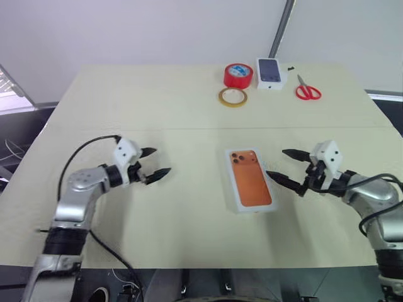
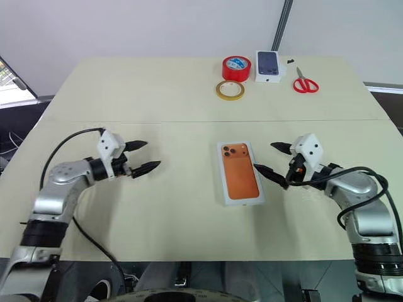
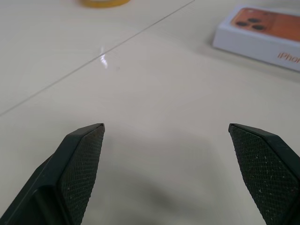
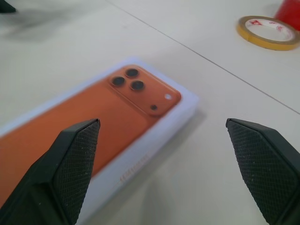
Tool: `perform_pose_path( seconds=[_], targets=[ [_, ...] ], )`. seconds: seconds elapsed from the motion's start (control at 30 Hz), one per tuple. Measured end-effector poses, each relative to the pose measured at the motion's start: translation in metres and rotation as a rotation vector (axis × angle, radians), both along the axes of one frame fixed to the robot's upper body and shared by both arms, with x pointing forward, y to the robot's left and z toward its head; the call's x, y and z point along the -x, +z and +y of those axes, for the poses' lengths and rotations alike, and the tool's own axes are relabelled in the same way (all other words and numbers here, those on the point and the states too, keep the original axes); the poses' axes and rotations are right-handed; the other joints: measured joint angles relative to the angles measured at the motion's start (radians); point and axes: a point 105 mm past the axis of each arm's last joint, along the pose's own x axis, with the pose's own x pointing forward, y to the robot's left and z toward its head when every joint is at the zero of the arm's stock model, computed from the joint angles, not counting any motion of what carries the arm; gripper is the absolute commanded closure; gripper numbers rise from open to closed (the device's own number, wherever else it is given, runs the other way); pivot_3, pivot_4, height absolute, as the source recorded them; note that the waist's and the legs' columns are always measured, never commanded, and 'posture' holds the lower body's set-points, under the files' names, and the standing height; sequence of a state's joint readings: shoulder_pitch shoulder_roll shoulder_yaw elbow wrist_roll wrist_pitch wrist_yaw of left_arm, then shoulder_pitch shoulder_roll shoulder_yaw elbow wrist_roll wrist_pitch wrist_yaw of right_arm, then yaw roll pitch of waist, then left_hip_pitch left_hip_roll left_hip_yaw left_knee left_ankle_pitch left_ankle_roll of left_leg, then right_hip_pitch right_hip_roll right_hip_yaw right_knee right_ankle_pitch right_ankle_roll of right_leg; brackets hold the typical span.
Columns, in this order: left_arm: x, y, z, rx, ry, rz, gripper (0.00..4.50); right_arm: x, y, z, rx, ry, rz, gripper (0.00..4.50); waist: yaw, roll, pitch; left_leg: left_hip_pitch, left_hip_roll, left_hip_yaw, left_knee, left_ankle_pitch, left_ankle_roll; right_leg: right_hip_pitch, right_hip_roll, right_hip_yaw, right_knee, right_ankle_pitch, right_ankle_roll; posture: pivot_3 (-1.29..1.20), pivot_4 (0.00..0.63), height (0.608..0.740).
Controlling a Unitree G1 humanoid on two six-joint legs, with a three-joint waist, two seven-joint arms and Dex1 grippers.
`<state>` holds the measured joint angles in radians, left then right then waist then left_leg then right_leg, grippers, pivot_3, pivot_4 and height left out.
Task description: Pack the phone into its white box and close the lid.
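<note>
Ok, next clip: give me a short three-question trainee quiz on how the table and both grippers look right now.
1. True or false: the lid sits closed on the box, its printed orange phone picture facing up.
2. Which gripper is nearer the lid: A) left gripper B) right gripper?
3. Fill in: at the far edge of the table, the red tape roll lies beside a small white box printed with a dark phone, and further right lie red-handled ______.

Key: 1 true. 2 B; both grippers are open and hold nothing. 3 scissors.
</note>
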<state>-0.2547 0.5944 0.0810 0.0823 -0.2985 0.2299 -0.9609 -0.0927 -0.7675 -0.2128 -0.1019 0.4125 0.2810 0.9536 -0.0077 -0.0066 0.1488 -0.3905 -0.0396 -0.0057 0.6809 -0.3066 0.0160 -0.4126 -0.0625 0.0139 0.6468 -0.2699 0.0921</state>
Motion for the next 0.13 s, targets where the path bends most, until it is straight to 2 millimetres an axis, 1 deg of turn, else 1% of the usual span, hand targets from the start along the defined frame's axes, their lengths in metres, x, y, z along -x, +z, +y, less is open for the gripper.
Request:
perform_pose_path(
  seconds=[0.07,0.13],
  targets=[
    [0.007,-0.005,0.017,-0.015,0.042,0.022,0.06,0.005,-0.001,-0.013,0.026,-0.018,0.004,0.02,-0.002,0.0,0.0,0.0,0.0,0.0,0.0,0.0,0.0,0.0,0.0,0.0,0.0,0.0,0.0,0.0,0.15,0.74],
    [0.01,-0.007,0.028,-0.025,0.077,0.031,0.06,0.008,-0.004,-0.024,0.042,-0.041,0.02,0.02,-0.001,0.0,0.0,0.0,0.0,0.0,0.0,0.0,0.0,0.0,0.0,0.0,-0.001,0.0,0.0,0.0,0.15,0.74]
  ],
)
